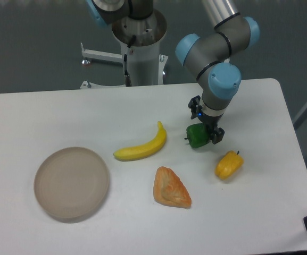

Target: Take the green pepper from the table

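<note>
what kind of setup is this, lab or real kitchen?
Most likely a robotics lab: the arm's pedestal base stands behind a bare white table, with food-like props, a banana and a green pepper, under the gripper.
</note>
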Tool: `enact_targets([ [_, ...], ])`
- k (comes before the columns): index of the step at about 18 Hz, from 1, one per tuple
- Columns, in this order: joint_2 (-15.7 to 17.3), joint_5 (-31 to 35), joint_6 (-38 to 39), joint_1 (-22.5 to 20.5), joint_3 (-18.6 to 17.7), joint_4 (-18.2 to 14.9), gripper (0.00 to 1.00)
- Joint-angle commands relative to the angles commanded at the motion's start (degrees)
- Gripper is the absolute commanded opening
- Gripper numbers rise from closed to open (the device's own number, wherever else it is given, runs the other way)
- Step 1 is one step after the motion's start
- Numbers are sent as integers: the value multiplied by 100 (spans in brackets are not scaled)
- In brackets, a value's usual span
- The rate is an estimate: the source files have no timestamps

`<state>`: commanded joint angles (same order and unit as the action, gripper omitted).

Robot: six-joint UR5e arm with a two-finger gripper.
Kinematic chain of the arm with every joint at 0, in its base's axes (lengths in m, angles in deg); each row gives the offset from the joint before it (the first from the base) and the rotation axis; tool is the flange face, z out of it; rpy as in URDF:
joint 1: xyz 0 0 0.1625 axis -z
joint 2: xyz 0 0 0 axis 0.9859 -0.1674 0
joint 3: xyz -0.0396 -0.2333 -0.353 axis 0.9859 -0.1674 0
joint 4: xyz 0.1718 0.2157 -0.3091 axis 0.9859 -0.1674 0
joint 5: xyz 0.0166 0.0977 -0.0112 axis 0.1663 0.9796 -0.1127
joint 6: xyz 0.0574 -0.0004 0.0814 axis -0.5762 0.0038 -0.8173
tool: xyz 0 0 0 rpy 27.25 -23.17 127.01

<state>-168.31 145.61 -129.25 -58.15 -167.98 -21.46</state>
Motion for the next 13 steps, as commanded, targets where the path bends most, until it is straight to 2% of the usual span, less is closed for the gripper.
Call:
enact_targets([
  [5, 0, -18, -9, -18, 61, -17, 48],
  [7, 0, -18, -9, -26, 97, -26, 43],
  [9, 0, -35, 0, -44, 158, -35, 42],
  [13, -96, -9, 17, -53, 728, -123, 39],
])
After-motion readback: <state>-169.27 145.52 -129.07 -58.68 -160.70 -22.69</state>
